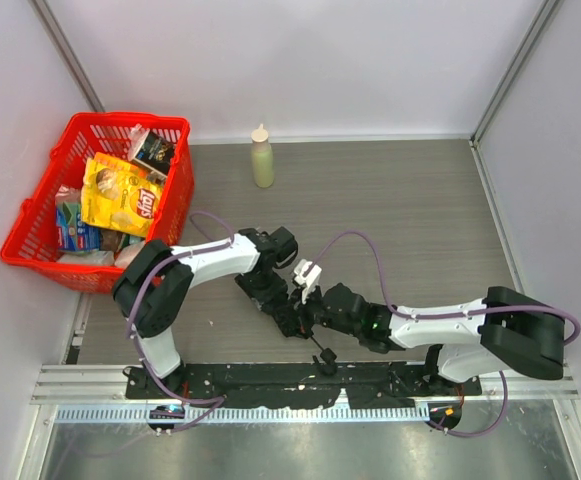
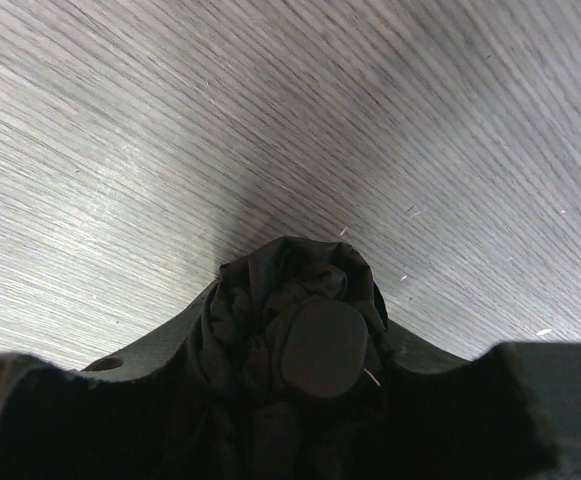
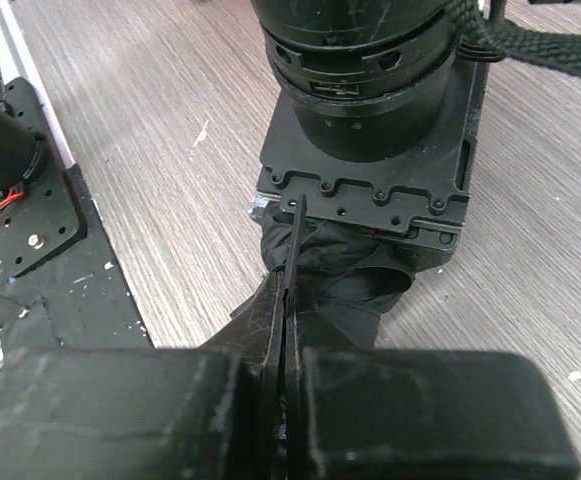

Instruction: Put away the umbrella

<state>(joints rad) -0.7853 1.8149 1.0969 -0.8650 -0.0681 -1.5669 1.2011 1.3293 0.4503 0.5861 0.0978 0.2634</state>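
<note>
Top external. Both arms meet over the near middle of the table (image 1: 400,210). The umbrella (image 1: 292,312) lies between them, a dark folded bundle that is hard to tell from the black tooling. The left gripper (image 1: 270,290) comes in from the left and the right gripper (image 1: 315,310) from the right. A thin shaft (image 1: 318,347) runs toward the near edge and ends in a small handle (image 1: 326,360). A red basket (image 1: 120,118) of snack packets sits far left and a bottle (image 1: 261,158) stands at the back, both well apart from the work.

Left wrist. Bunched black fabric with a rounded cap (image 2: 320,345) fills the gap between the fingers (image 2: 530,400). The jaws stand partway open and are closed on the folded canopy. My reading is that this hand acts as the anchor, pinning the bulk of the umbrella so the other end can be worked.

Right wrist. The pads (image 3: 120,410) are all but closed, pinching a thin black strap or fold of the fabric, seen edge-on, in front of the left gripper's body. The grip is narrow because the part is narrow. It looks like the strap, though I cannot rule out a fold of the canopy.

Judgement: the left gripper points straight down on the bundle and the right comes in from the side, which suits working the strap or fabric around it. That step appears unfinished, since the strap or fold stands clear of the bundle. The risk is the thin strap or fold slipping or twisting as it is worked around.
</note>
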